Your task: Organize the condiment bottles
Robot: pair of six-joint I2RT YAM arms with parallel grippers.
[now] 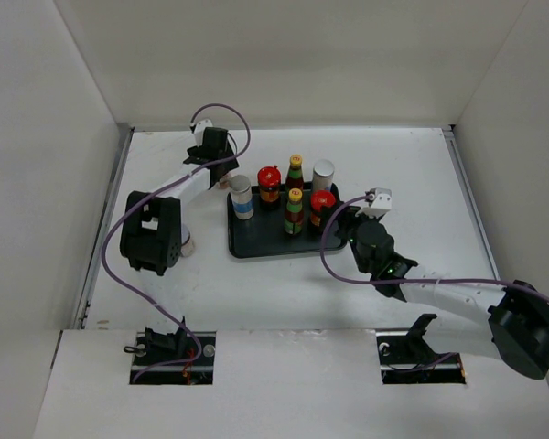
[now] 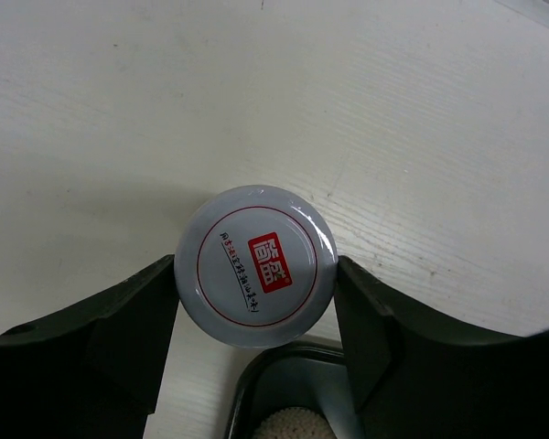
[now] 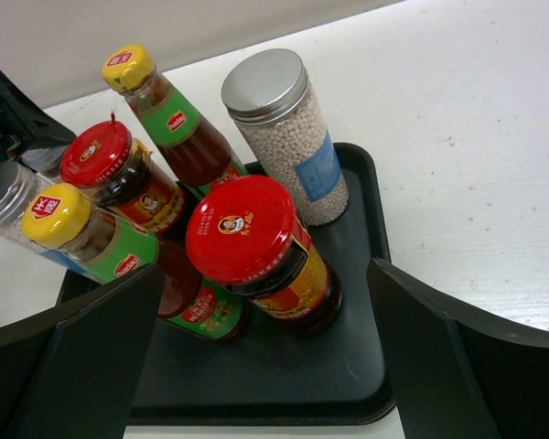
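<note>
Gripper on left (image 2: 255,279) clamps white-lidded jar (image 2: 256,263)

On the counter (image 1: 412,183), the tray (image 1: 256,241) held a shaker (image 1: 242,197) at left, another shaker (image 1: 323,174) rear right, and two sauce bottles (image 1: 295,212) centrally, one behind the other, flanked by jars (image 1: 269,186). A short jar (image 2: 256,277) stood just outside its rear-left corner.

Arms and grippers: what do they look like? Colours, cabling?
The left arm and right arm have white links with black joint housings and a purple cable along each. The left gripper and right gripper have plain black wedge-shaped fingers.
</note>
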